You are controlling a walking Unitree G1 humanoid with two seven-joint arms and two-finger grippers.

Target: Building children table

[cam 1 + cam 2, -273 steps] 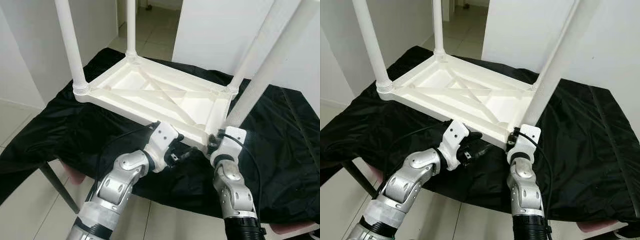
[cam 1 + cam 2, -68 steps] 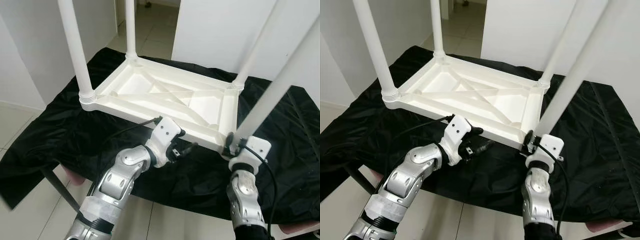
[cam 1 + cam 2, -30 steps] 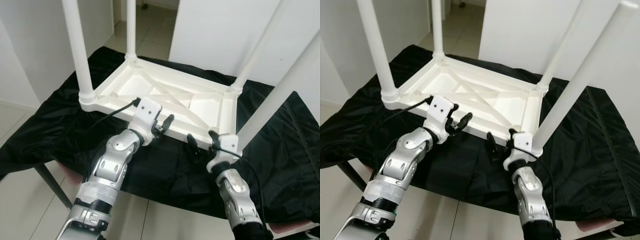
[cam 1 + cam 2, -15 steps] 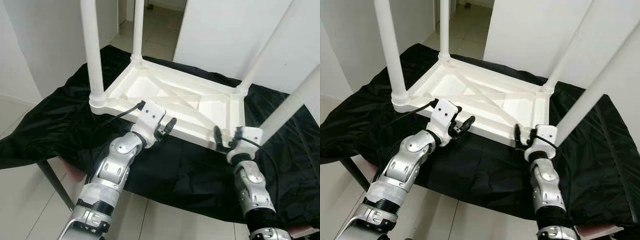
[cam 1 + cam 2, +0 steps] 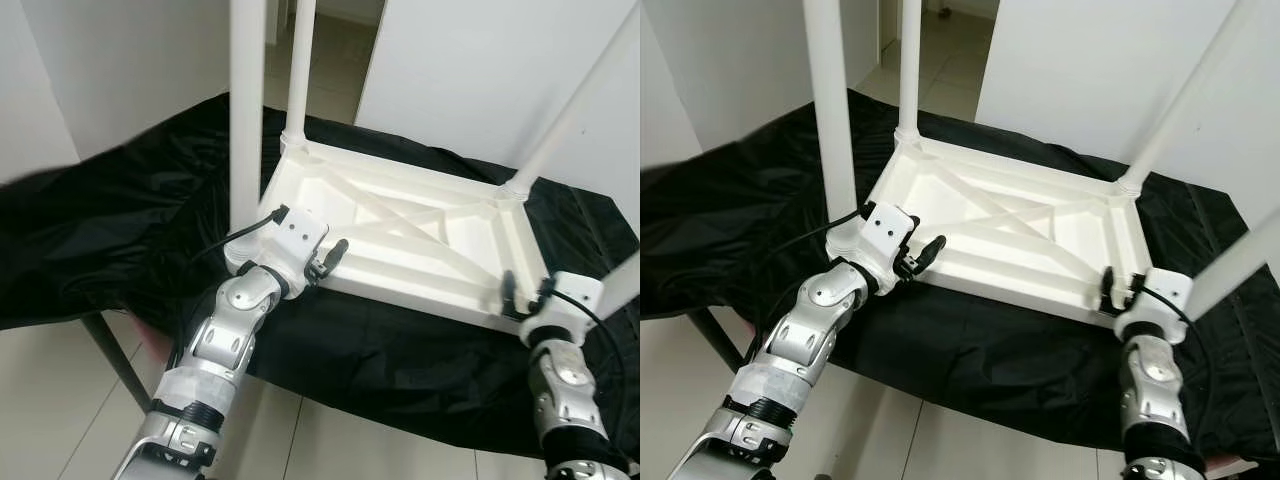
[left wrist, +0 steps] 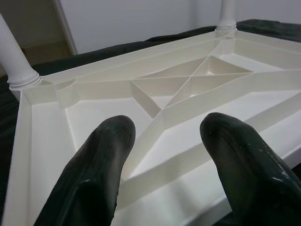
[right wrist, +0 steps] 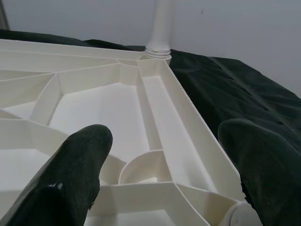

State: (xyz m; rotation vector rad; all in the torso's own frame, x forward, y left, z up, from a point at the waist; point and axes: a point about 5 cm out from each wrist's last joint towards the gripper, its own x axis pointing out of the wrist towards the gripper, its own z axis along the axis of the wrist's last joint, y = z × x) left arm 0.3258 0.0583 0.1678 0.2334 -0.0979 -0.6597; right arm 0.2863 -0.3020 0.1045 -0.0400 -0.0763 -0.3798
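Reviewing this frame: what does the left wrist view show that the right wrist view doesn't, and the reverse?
Left wrist view: the diagonal cross ribs under the upturned white plastic children's table, seen between the open left gripper. Right wrist view: a curved rib by a corner, between the open right gripper. Both share the table's underside, the black cloth and a fitted white leg.
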